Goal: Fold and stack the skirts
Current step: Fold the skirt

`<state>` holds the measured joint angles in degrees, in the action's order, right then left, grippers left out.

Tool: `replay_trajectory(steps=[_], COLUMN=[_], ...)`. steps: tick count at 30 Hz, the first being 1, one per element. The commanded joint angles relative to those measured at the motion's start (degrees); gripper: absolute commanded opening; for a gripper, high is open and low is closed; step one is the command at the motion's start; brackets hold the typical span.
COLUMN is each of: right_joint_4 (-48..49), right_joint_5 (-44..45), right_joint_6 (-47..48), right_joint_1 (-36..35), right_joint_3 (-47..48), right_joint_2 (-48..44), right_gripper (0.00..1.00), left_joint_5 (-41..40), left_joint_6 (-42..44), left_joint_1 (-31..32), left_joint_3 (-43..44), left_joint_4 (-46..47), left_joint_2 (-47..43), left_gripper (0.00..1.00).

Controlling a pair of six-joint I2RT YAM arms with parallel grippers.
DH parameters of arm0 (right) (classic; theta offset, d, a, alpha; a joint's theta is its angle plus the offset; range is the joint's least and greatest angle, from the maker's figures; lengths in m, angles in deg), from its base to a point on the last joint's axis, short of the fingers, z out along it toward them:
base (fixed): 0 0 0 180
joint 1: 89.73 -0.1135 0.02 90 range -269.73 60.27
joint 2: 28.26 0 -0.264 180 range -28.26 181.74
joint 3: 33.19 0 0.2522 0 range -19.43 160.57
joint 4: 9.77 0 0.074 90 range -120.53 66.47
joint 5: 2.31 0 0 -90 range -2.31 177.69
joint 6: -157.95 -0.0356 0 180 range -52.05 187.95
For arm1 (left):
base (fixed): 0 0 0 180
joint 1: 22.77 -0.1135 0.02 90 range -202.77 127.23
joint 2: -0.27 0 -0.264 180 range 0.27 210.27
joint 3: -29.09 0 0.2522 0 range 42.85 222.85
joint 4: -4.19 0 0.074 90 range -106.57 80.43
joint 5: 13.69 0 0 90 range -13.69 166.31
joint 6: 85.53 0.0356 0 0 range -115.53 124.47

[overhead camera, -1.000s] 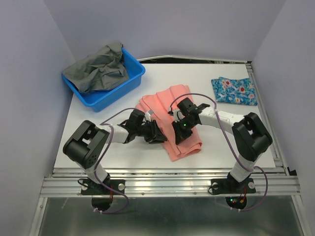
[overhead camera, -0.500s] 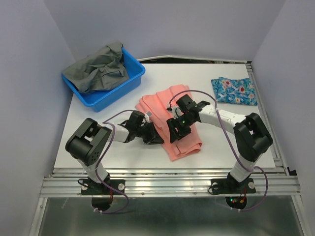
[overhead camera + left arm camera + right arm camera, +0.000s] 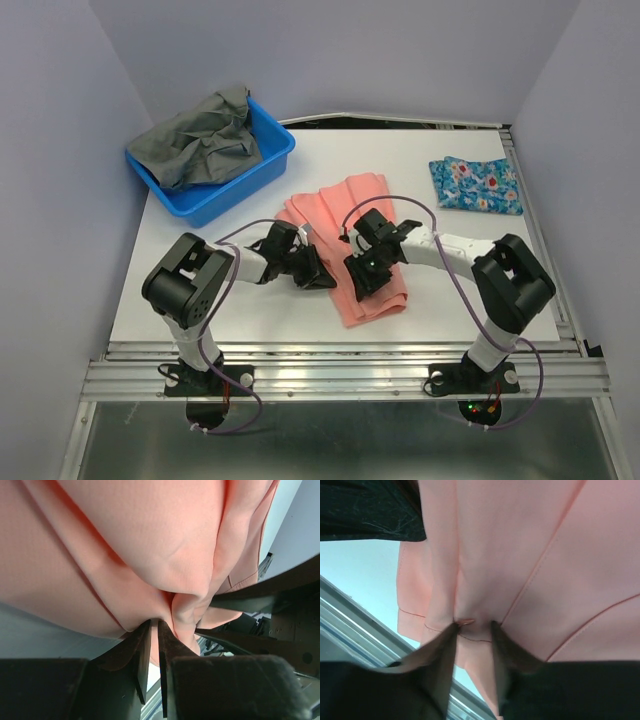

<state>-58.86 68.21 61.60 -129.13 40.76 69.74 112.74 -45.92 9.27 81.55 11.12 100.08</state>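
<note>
The salmon-pink skirt [image 3: 342,212] lies crumpled in the middle of the table. My left gripper [image 3: 322,279] is at its near left edge, the jaws almost together and pinching a fold of pink cloth [image 3: 180,605]. My right gripper [image 3: 364,282] is on the skirt's near part, its fingers narrowly apart and still closing over the pink cloth [image 3: 475,630]. The two grippers are close together. The blue flowered skirt [image 3: 477,185] lies folded at the back right, apart from both grippers.
A blue plastic basket [image 3: 262,172] with grey cloth [image 3: 200,140] in it stands at the back left. The table's near edge and metal rail [image 3: 340,352] lie just below the skirt. Walls enclose the table on three sides.
My right gripper has shifted lower and toward the near edge over the pink skirt. My left arm has drawn in a little closer to the skirt. The blue flowered skirt has not moved.
</note>
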Motion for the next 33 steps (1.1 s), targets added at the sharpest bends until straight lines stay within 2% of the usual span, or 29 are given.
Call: replay_trajectory(steps=[1, 3, 4, 6, 10, 17, 22, 25, 29, 32, 33], right_joint_4=[4.0, 3.3, 3.2, 3.1, 2.6, 1.7, 1.0, 2.9, 11.9, 15.0, 15.3], right_joint_5=[0.9, 0.5, 0.3, 0.2, -1.5, -9.3, -12.7, -16.1, -18.3, -18.3, -18.7], right_joint_6=[-0.2, -0.2, -0.2, -0.3, -0.6, -4.4, -8.4, -12.1, -15.0, -13.6, -13.0], right_joint_1=[-1.5, -1.5, -1.5, -1.5, -1.5, -1.5, -1.5, -1.5, -1.5, -1.5, -1.5], right_joint_3=[-0.9, 0.0, 0.6, 1.2, 2.7, 7.8, 10.2, 9.0, 2.4, -0.1, -1.2], right_joint_2=[1.1, 2.6, 3.2, 3.9, 2.4, -2.8, -2.4, -0.4, 2.5, 4.6, 4.8], right_gripper=[0.29, 0.18, 0.08, 0.01, 0.01, 0.01, 0.01, 0.01, 0.01, 0.01, 0.01], left_joint_5=[-1.2, -1.2, -1.2, -1.1, -1.4, -1.4, -1.6, -1.7, -1.1, -0.3, -0.1], left_joint_6=[1.4, 1.6, 1.6, 1.6, 1.5, 1.7, 1.7, 1.5, 2.7, 6.6, 9.8], left_joint_1=[0.0, 0.0, 0.0, 0.0, 0.0, -0.2, -0.5, -0.8, -2.2, -4.0, -5.9], left_joint_3=[1.6, 1.9, 2.0, 2.0, 1.6, 0.9, 0.3, 0.2, 1.6, 3.8, 5.6], left_joint_4=[-0.4, -0.4, -0.5, -0.5, -0.5, -0.5, -0.9, -0.7, -2.8, -8.4, -13.2], left_joint_2=[1.4, 2.1, 2.1, 2.1, 1.6, 0.7, -0.1, -0.1, -1.0, -2.2, -3.2], left_gripper=[0.23, 0.23, 0.23, 0.23, 0.23, 0.21, 0.16, 0.15, 0.14, 0.19, 0.22])
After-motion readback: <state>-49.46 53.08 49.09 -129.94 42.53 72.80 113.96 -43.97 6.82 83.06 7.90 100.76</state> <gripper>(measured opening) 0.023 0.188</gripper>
